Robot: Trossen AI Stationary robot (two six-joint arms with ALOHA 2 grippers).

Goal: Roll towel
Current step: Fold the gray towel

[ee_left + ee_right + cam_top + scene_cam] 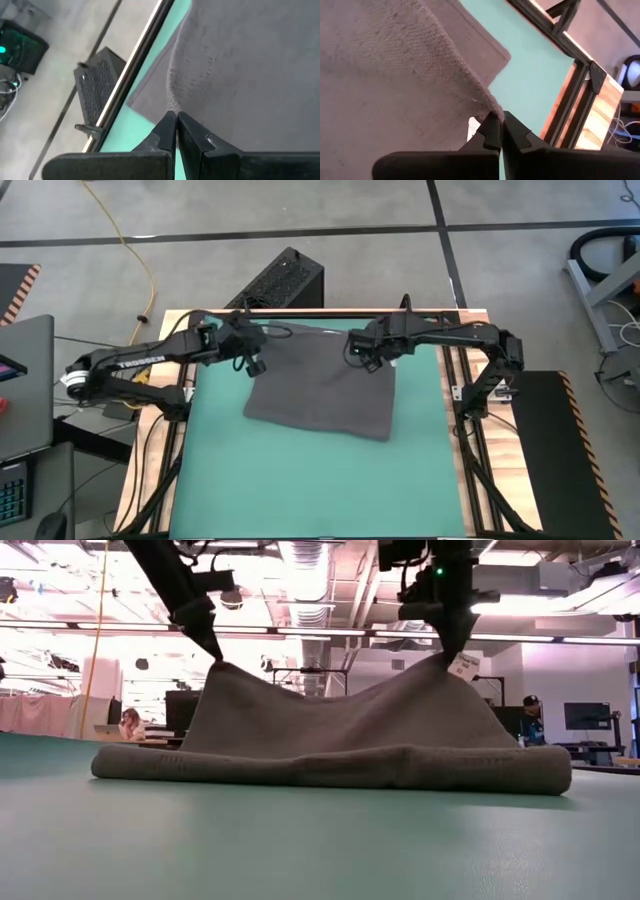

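The dark grey towel (pixel 320 392) lies on the green mat (pixel 300 490), toward its far side. In the low view its near part (pixel 330 768) rests on the mat as a thick rolled or folded band. Its two far corners are raised, so the cloth slopes up from the band. A small white tag (pixel 463 665) hangs at the right raised corner. My left gripper (pixel 254 365) is shut on the far left corner. My right gripper (pixel 372 360) is shut on the far right corner. My left gripper pinches the towel's far left corner (pixel 173 106) between its two fingers, coming from above and slanting down. The corner is lifted clear of the mat (pixel 217 658), and the cloth slopes from it down to the band on the mat. My right gripper pinches the towel's far right corner (pixel 492 107) between its two fingers, right beside the white tag (pixel 472 127), from above. The corner is lifted clear (pixel 447 658), and the cloth sags slightly between the two holds.
A black box (pixel 285 280) stands on the floor beyond the table's far edge. A laptop (pixel 25 380) sits at the left. The wooden table edge and rails (pixel 470 380) flank the mat. The green mat lies bare nearer the front. People (pixel 130 723) sit in the room behind.
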